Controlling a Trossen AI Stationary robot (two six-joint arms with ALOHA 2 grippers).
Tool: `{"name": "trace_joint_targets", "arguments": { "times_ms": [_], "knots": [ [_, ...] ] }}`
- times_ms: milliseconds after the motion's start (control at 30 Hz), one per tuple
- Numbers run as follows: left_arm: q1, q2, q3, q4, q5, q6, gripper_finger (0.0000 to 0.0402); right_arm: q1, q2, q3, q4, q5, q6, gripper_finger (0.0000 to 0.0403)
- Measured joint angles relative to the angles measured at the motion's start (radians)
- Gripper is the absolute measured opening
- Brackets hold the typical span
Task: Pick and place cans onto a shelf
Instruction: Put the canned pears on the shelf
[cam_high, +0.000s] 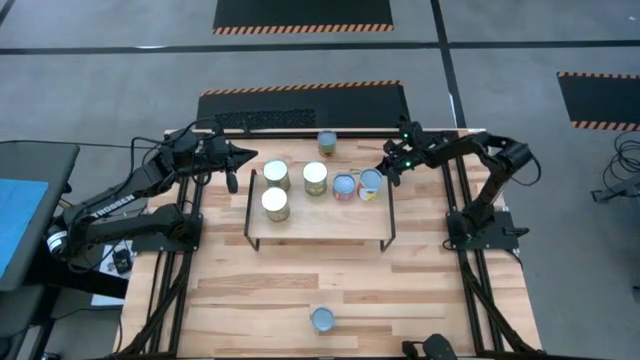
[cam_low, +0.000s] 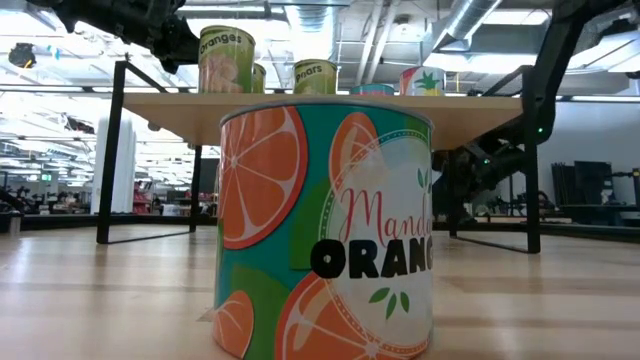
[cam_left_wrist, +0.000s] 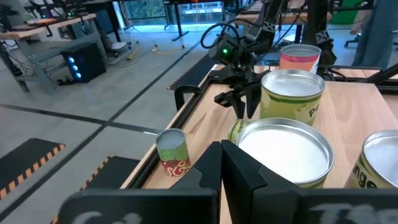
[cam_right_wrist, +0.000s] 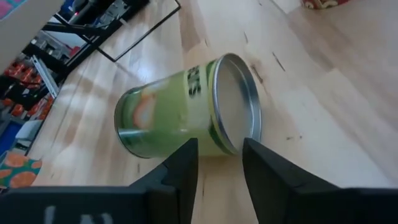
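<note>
Several cans stand upright on the shelf (cam_high: 320, 228), among them a white-topped one (cam_high: 275, 203). A red-labelled can (cam_high: 327, 143) stands on the table beyond the shelf. An orange-patterned can (cam_high: 323, 320) stands near the front edge. A green can (cam_right_wrist: 180, 112) lies on its side on the table by the shelf's far right corner. My right gripper (cam_right_wrist: 221, 155) is open and low over this can's lid end, one finger on each side of the rim. My left gripper (cam_high: 232, 178) hangs shut at the shelf's far left corner, holding nothing. My right gripper comes at the green can's lid end (cam_right_wrist: 236, 106) slanting down, its open fingers (cam_right_wrist: 186, 155) astride the rim. I cannot tell whether they touch the can. The can lies on its side on the table.
The shelf's black wire legs (cam_high: 390, 225) stand close beside my right gripper. The table's black frame rails (cam_high: 465, 200) run along both sides. Bare wood lies between the shelf and the orange-patterned can.
</note>
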Motion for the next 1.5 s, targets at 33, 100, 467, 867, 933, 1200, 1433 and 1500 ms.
{"name": "trace_joint_targets", "arguments": {
  "times_ms": [33,100,467,867,933,1200,1433,1500],
  "knots": [
    [0.0,0.0,0.0,0.0,0.001,0.0,0.0,0.005,0.01,0.005,0.01,-0.001,0.003,0.0147],
    [0.0,0.0,0.0,0.0,0.002,-0.001,0.0,0.018,0.033,0.023,0.015,-0.01,0.004,0.014],
    [-0.002,0.0,0.0,-0.01,0.015,-0.001,0.0,0.04,0.049,0.077,0.03,-0.029,-0.035,0.0106],
    [-0.002,0.0,0.0,-0.008,-0.056,-0.023,0.0,-0.025,-0.034,0.077,0.025,0.026,-0.042,0.009],
    [-0.002,0.003,0.0,-0.007,-0.078,-0.024,0.0,-0.035,-0.05,0.077,0.021,0.045,-0.048,0.0074],
    [0.059,0.004,0.0,0.006,-0.125,-0.02,0.0,-0.043,-0.096,0.077,-0.019,0.081,-0.122,0.001],
    [0.198,0.039,0.03,0.057,-0.018,-0.03,0.0,-0.047,-0.153,0.037,-0.037,0.197,-0.176,0.0006],
    [0.238,0.078,0.061,0.071,0.043,-0.042,0.0,-0.047,-0.184,-0.004,0.013,0.243,-0.176,0.0006]
  ]
}}
